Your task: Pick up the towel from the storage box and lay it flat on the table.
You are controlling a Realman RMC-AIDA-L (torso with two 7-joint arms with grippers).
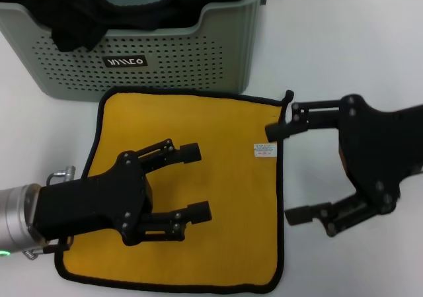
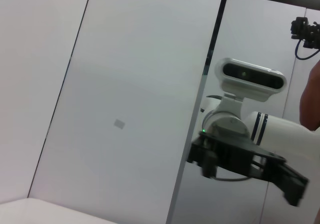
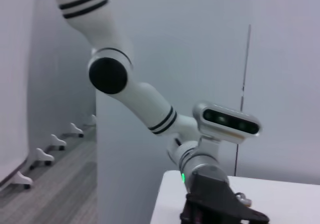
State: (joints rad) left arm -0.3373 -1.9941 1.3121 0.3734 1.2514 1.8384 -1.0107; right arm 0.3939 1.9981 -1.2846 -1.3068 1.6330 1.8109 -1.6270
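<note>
So the towel (image 1: 185, 184) is already out of the box (image 1: 218, 52) and lying yellow side up on the worktop (image 1: 344, 52), just in front of the box's front wall. It looks pretty much flat, black border visible all the way round, white label (image 1: 266, 150) near its right edge. A tiny loop of the border sticks up at the far right corner, and the near left corner looks a bit uneven, hard to say more.

Left gripper (image 1: 196, 182) hovers over the middle of the towel, jaws spread wide, nothing in them. Right gripper (image 1: 285, 172) sits at the towel's right edge, also wide open and empty, one fingertip right about at the border near the label. Can't tell from the head view whether either is actually touching the cloth. The wrist views just show walls and the other arm, no help.

Handling-wise, I'd guess it's light, floppy and grippy rather than slick, so it'll drape and fold over if lifted from one point. If it needs tidying, pinch the stitched border at a corner, ideally two corners at once, and drag outward.

There's a black cloth (image 1: 79, 19) still hanging over the box rim, not our thing.

My read: task basically done, maybe a final smoothing.
</note>
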